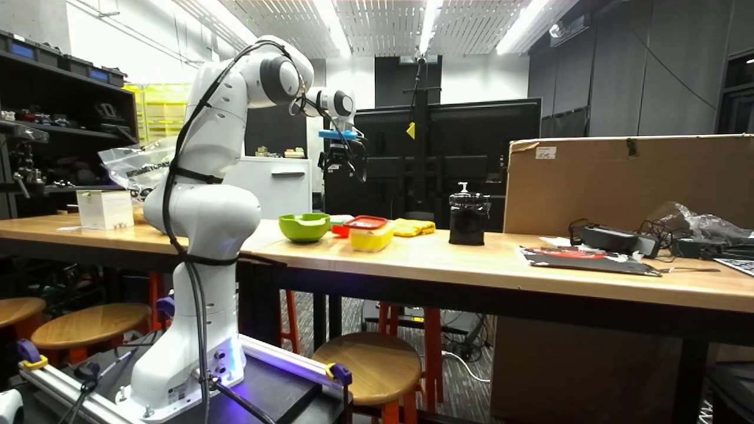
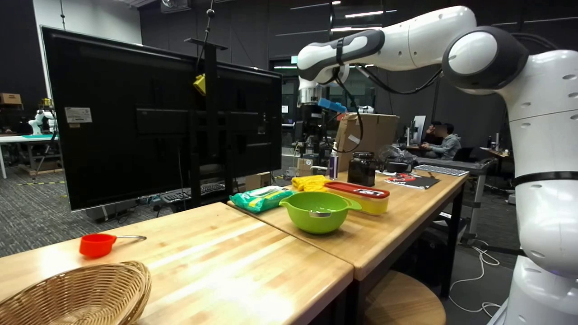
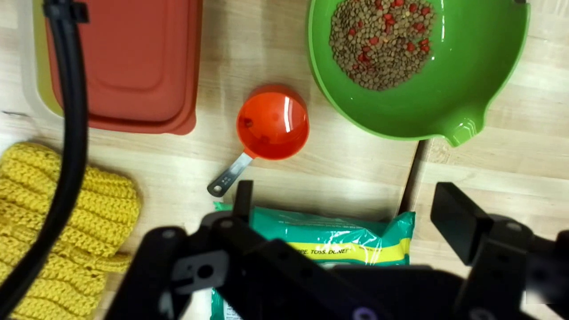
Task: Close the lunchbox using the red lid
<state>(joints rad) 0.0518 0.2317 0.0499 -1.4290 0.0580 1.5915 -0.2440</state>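
The lunchbox is a low see-through box with yellow in it, on the table [image 1: 371,238] [image 2: 377,206]. In the wrist view its pale rim and yellow side [image 3: 31,66] show left of the lid. The red lid [image 1: 366,222] [image 2: 356,188] lies flat on top of the lunchbox. In the wrist view the lid [image 3: 146,58] is shifted right, leaving one edge of the box uncovered; the upper part is cut off. My gripper [image 1: 341,162] [image 2: 311,131] hangs high above the table. In the wrist view the gripper [image 3: 349,209] is open, with nothing between its fingers.
Beside the lunchbox are a green bowl [image 1: 304,227] [image 2: 318,214] [image 3: 444,84] of lentils, an orange-red measuring cup [image 3: 273,122], a green wipes pack [image 2: 262,198] [image 3: 329,231] and a yellow cloth [image 1: 413,227] [image 3: 66,213]. A dark jar [image 1: 468,218] stands further along.
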